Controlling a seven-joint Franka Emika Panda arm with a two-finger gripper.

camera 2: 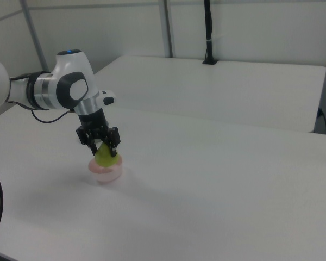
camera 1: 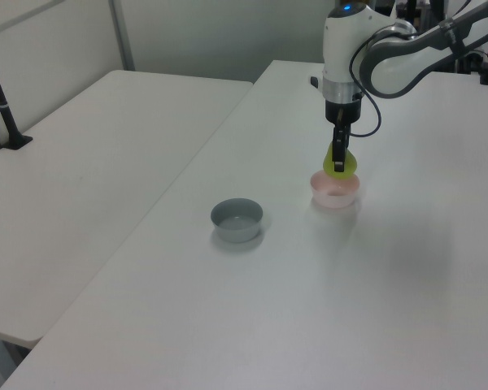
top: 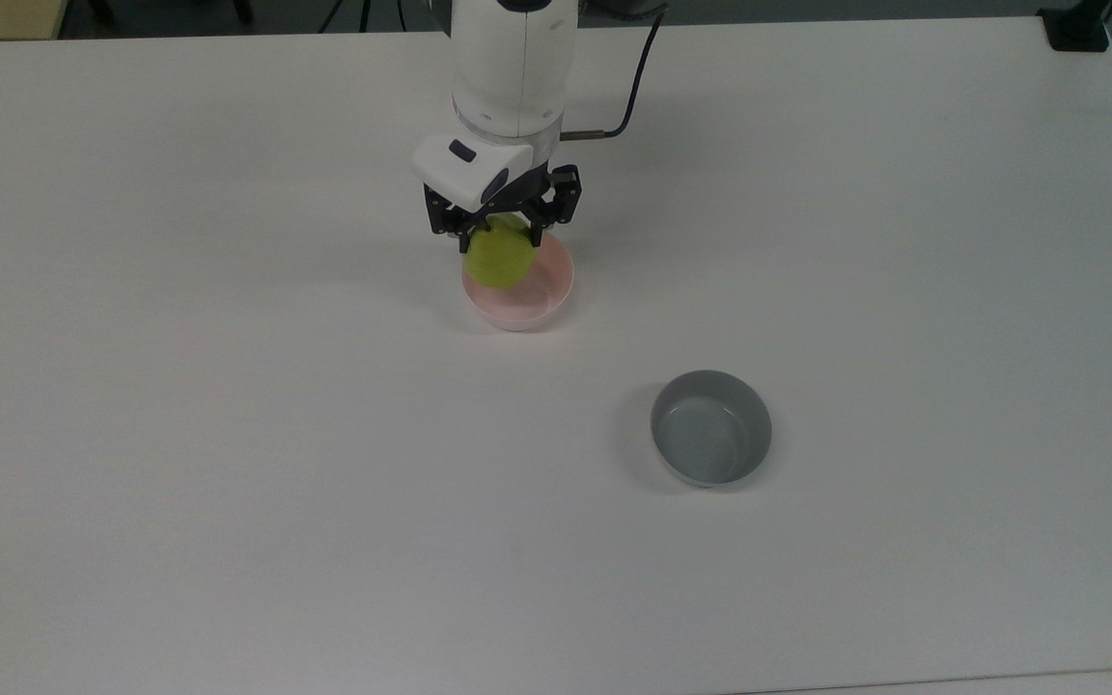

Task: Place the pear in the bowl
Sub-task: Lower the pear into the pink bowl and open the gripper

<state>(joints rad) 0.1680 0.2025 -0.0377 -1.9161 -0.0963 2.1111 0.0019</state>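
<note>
The top view looks steeply down on the white table (top: 228, 434). The left view and right view stand farther off at opposite corners, looking across; all share the pink bowl (top: 527, 301).

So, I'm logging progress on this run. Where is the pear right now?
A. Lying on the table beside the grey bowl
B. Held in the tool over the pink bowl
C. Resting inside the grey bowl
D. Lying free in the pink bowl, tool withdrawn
B: the tool is shut on the pear, which hangs over the pink bowl; the grey bowl holds nothing.
</note>
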